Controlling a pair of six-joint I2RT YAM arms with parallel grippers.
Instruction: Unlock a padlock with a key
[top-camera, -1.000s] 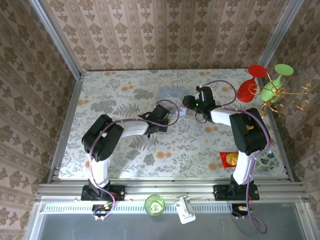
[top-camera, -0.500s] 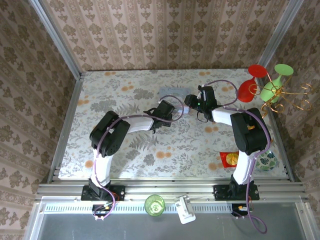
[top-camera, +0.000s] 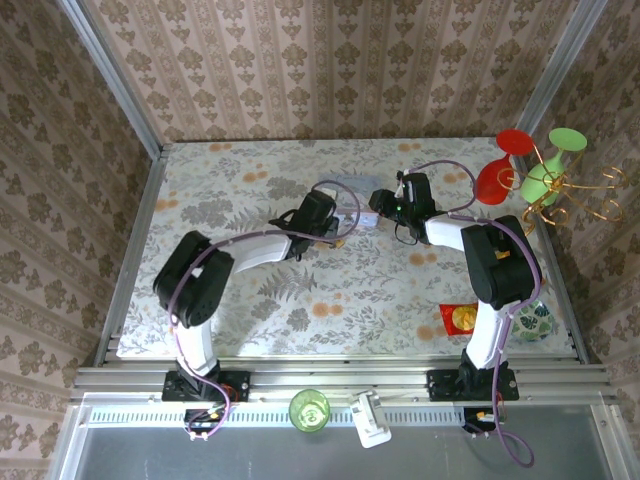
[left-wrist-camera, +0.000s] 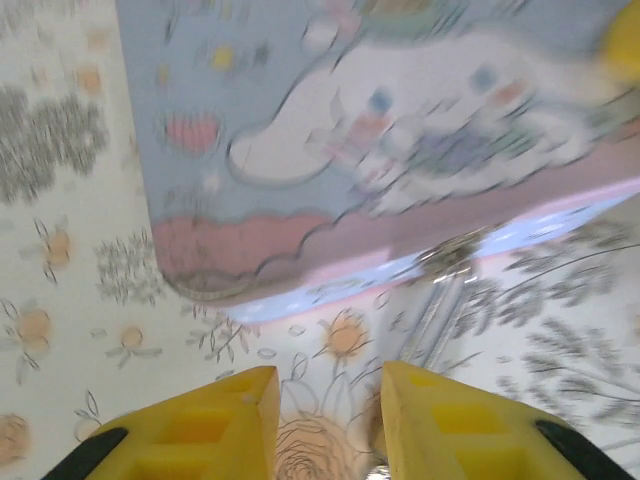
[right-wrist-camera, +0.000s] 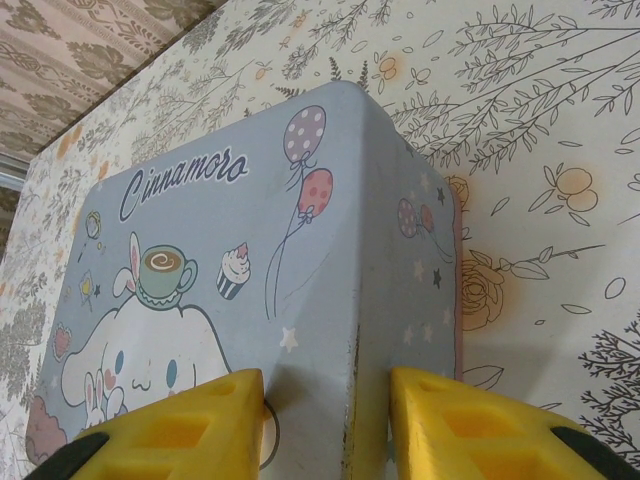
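The tin (right-wrist-camera: 300, 250) is showing pale blue, with 2 spotted balloons. Grey leaves are patterning the white tablecloth (right-wrist-camera: 540, 150).

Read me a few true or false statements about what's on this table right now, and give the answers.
1. The right end effector straddles an edge of the pale blue picture tin. True.
2. The left end effector is clamped on the tin. False: its yellow fingers stand apart, short of the tin, with the flowered tablecloth showing between them.
3. The red packet with a gold disc lies right beside the tin. False: it lies well away from it, near the cloth's near right corner.
4. A green glass stands beyond the cloth's near edge. True.
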